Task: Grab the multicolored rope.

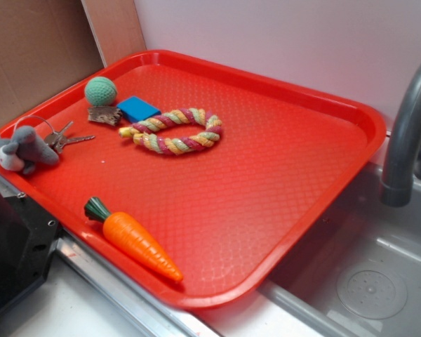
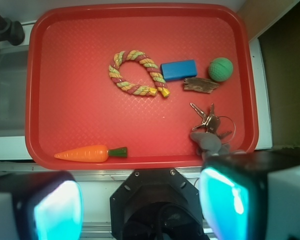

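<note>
The multicolored rope [image 1: 174,130] [image 2: 136,73] lies as a loop of yellow, pink, dark red and pale green strands on the red tray [image 1: 281,182] [image 2: 75,110], toward the tray's back left in the exterior view. My gripper [image 2: 140,205] is high above the tray's near edge, far from the rope. It is open, with its two teal pads [image 2: 224,202] wide apart at the bottom of the wrist view and nothing between them. The gripper does not show in the exterior view.
Next to the rope lie a blue block [image 1: 138,109] [image 2: 178,69], a teal ball [image 1: 100,90] [image 2: 220,69] and a brown scrap [image 2: 200,85]. Keys with a grey plush mouse [image 1: 24,149] [image 2: 208,141] sit at one tray edge, an orange carrot [image 1: 139,242] [image 2: 90,153] at the same one. A sink with faucet [image 1: 407,133] adjoins the tray.
</note>
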Robot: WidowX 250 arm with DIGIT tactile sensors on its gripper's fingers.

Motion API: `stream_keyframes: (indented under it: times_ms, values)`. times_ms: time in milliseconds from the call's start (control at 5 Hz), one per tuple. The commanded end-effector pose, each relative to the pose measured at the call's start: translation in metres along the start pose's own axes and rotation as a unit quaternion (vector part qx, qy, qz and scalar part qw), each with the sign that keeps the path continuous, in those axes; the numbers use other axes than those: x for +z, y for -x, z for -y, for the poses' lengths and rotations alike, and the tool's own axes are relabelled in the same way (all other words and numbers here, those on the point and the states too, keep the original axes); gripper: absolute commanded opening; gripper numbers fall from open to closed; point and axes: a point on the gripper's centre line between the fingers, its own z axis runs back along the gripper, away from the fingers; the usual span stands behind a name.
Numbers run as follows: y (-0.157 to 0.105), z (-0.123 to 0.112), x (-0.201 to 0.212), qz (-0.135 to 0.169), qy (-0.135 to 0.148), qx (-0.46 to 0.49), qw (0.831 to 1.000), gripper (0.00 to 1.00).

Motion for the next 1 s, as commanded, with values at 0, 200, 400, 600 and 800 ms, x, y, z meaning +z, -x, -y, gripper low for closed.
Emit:
stream_keyframes:
  times_ms: [0,200,400,600,800]
  values:
    - [0.0,0.0,0.0,0.0,0.0,0.0,1.0,1.0]
    - [-0.044,0.006,-0.056,-0.035,-0.048,0.12,0.991,1.0]
    - [-0.088,0.007,-0.101,0.036,-0.061,0.175,0.982,1.0]
    - [-0.129,-0.002,-0.142,0.045,-0.078,0.2,0.976,1.0]
    - [-0.154,0.001,-0.183,0.037,-0.052,0.173,0.983,1.0]
